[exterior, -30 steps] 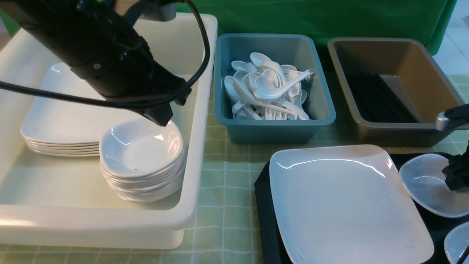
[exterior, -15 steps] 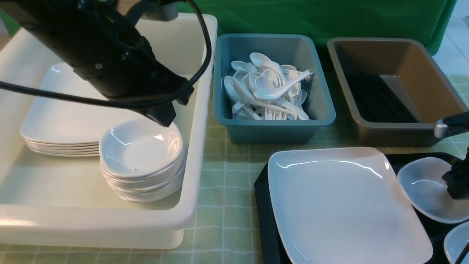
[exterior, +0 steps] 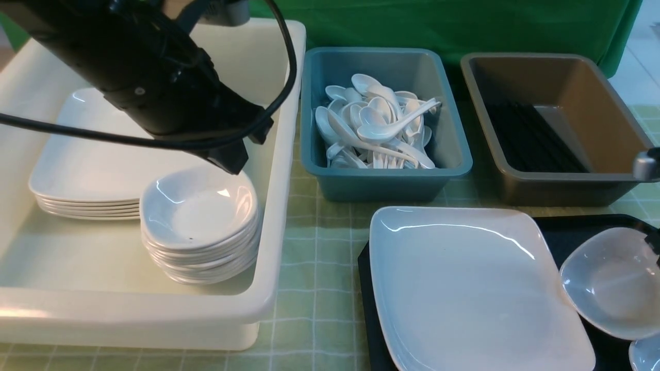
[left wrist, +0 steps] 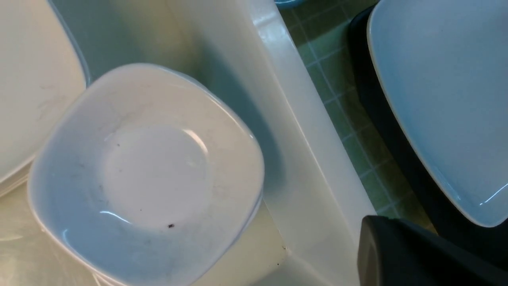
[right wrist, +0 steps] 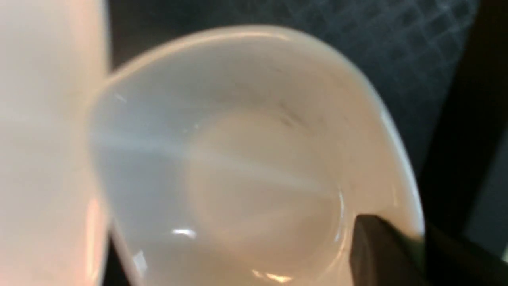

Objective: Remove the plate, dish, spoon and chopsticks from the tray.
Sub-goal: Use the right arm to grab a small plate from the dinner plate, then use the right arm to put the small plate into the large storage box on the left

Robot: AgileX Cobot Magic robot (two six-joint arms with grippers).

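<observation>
The large white square plate point(exterior: 474, 288) lies on the black tray point(exterior: 367, 268). To its right a small white dish point(exterior: 608, 283) is tilted, its near edge against the plate. My right gripper point(right wrist: 420, 234) is shut on the dish point(right wrist: 238, 159) rim, with one finger point(right wrist: 377, 250) inside the bowl and the other outside. In the front view only a sliver of the right gripper point(exterior: 655, 246) shows at the frame edge. My left gripper point(exterior: 229, 162) hangs shut and empty above the stacked dishes in the cream tub. The spoon and chopsticks are out of view.
The cream tub point(exterior: 278, 154) holds a stack of square plates point(exterior: 87, 170) and a stack of small dishes point(exterior: 198, 226). A teal tub point(exterior: 386, 185) is full of white spoons, and a brown tub point(exterior: 557, 180) holds black sticks. Another small dish point(exterior: 644, 355) sits at the tray's near right.
My right gripper has closed on the dish rim and shifted right. The dish has tipped and slid toward the front, and the plate has been nudged left. The left arm has barely moved.
</observation>
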